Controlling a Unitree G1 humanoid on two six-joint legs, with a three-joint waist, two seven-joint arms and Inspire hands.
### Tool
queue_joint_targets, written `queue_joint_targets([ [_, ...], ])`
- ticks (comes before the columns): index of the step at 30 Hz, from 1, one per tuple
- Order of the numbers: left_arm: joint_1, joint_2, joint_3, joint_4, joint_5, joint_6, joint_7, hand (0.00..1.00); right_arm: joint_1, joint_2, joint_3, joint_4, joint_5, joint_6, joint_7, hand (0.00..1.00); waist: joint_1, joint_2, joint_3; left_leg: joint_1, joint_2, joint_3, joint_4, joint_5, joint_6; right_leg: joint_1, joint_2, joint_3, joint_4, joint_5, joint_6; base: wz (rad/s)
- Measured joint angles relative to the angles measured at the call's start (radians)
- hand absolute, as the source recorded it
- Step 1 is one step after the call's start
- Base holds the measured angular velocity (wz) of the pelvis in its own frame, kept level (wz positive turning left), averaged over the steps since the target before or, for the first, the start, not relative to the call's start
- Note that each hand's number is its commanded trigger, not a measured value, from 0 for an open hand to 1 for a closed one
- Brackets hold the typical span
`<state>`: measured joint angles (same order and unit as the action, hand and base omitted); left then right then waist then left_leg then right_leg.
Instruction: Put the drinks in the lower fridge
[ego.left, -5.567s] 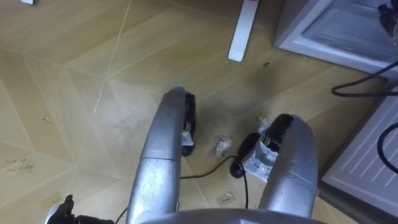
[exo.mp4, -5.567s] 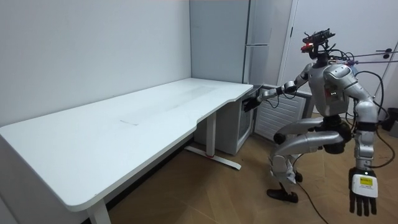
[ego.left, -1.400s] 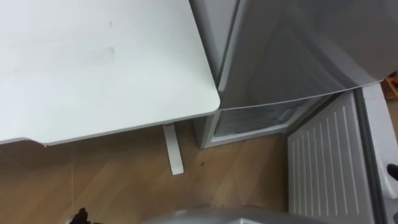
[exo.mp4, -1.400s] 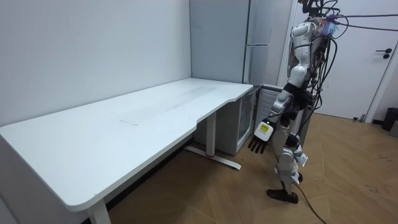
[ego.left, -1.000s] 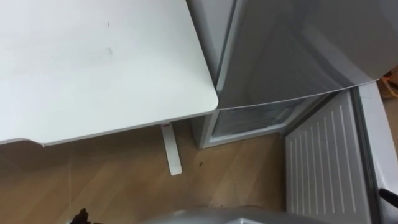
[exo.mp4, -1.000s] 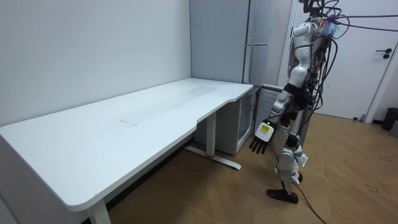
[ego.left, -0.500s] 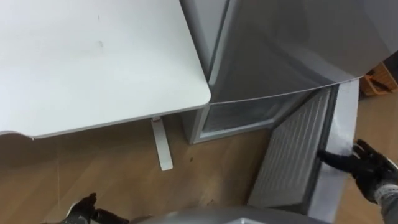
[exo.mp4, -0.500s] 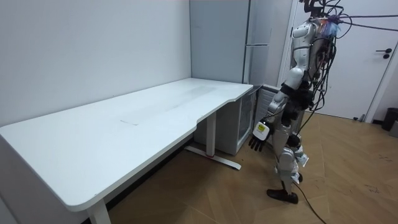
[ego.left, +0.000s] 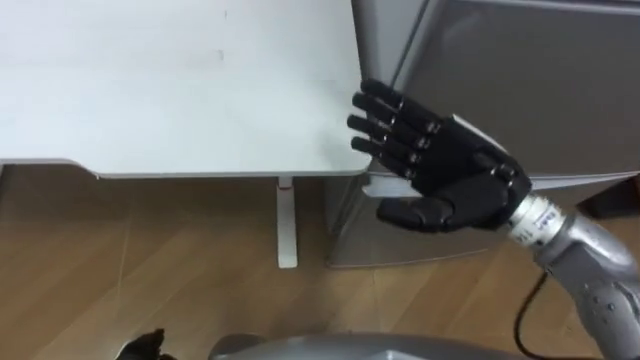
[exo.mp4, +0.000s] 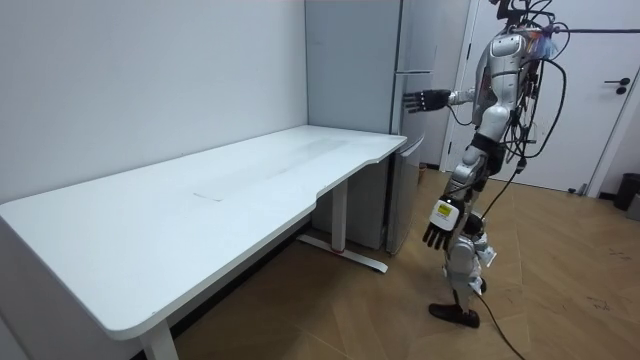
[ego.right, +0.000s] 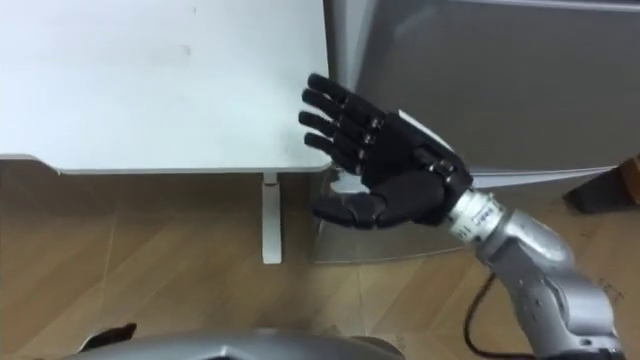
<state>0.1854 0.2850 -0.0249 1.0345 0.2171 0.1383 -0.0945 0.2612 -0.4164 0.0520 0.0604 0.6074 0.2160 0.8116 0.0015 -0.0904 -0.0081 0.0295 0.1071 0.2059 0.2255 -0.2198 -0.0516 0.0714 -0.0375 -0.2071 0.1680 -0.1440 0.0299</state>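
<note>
My right hand (ego.left: 440, 175) is raised, open with straight fingers, its back toward the tall grey fridge (ego.left: 520, 90) and just off the corner of the white table (ego.left: 150, 90). The room view shows that hand (exo.mp4: 428, 100) held out level toward the fridge's upper door (exo.mp4: 415, 40). The lower fridge door (exo.mp4: 403, 205) looks shut against the cabinet. My left hand (exo.mp4: 438, 222) hangs by my side with relaxed fingers and holds nothing. I stand upright close to the fridge, beside the table's end. I see no drinks.
The table's white leg (ego.left: 287, 225) stands on the wooden floor (ego.left: 150, 260) next to the fridge. A white room door (exo.mp4: 600, 100) and a dark bin (exo.mp4: 630, 190) are at the room view's right, behind me.
My right hand has risen from low by the open lower door to chest height before the fridge. The lower door, open half a second ago, now looks shut. The head camera shifted.
</note>
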Motion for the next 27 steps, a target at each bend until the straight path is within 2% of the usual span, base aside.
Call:
queue_joint_targets([
  [3, -0.012, 0.000, 0.001, 0.008, -0.020, -0.007, 0.025, 0.00, 0.006, -0.003, -0.010, 0.151, -0.100, -0.007, 0.008, 0.00, -0.015, -0.002, 0.0005, -0.002, 0.000, -0.002, -0.005, 0.000, 0.000, 0.001, -0.001, -0.018, 0.000, 0.000, 0.000, 0.00],
  [8, -0.019, -0.002, 0.007, 0.006, -0.030, -0.008, 0.044, 0.00, 0.029, -0.002, -0.049, 0.365, -0.243, -0.006, 0.001, 0.00, -0.024, -0.003, 0.0008, 0.004, -0.003, -0.003, -0.010, 0.001, 0.001, 0.003, -0.003, -0.018, -0.001, 0.000, 0.001, 0.00],
  [11, -0.019, -0.007, 0.020, 0.008, -0.028, -0.009, 0.044, 0.00, 0.030, 0.002, -0.081, 0.521, -0.319, -0.013, -0.010, 0.00, -0.034, -0.005, 0.0036, 0.016, -0.013, -0.021, -0.011, 0.002, 0.002, 0.029, -0.008, -0.021, -0.013, -0.002, 0.003, 0.15],
  [13, -0.022, -0.006, 0.025, 0.007, -0.023, -0.008, 0.045, 0.00, 0.024, 0.005, -0.098, 0.661, -0.386, -0.018, -0.041, 0.00, -0.023, -0.009, 0.0054, 0.015, -0.017, -0.021, -0.011, 0.003, 0.004, 0.032, -0.011, -0.023, -0.019, -0.002, 0.003, 0.03],
  [17, -0.013, -0.011, 0.037, 0.007, -0.016, -0.005, 0.044, 0.00, 0.007, 0.019, -0.118, 0.827, -0.436, -0.019, -0.075, 0.00, -0.023, -0.007, 0.0065, 0.007, -0.017, -0.028, -0.002, 0.003, 0.005, 0.031, -0.011, -0.029, -0.019, -0.002, 0.003, 0.04],
  [23, -0.017, -0.012, 0.054, 0.028, -0.015, -0.007, 0.054, 0.00, -0.038, 0.078, -0.116, 1.035, -0.495, -0.018, -0.171, 0.00, -0.025, 0.012, 0.0095, 0.015, -0.017, -0.044, 0.005, 0.003, 0.005, 0.048, -0.011, -0.041, -0.018, -0.002, 0.003, 0.06],
  [25, -0.018, -0.021, 0.065, 0.044, -0.007, -0.013, 0.067, 0.00, -0.048, 0.103, -0.116, 1.089, -0.494, -0.012, -0.225, 0.00, -0.016, 0.023, 0.0118, 0.015, -0.017, -0.048, 0.007, 0.003, 0.005, 0.052, -0.011, -0.042, -0.018, -0.002, 0.003, 0.06],
  [27, -0.017, -0.030, 0.065, 0.066, -0.003, -0.013, 0.067, 0.00, -0.064, 0.108, -0.117, 1.102, -0.494, -0.007, -0.264, 0.00, -0.019, 0.031, 0.0147, 0.015, -0.017, -0.047, 0.008, 0.003, 0.005, 0.051, -0.011, -0.043, -0.018, -0.002, 0.003, 0.00],
])
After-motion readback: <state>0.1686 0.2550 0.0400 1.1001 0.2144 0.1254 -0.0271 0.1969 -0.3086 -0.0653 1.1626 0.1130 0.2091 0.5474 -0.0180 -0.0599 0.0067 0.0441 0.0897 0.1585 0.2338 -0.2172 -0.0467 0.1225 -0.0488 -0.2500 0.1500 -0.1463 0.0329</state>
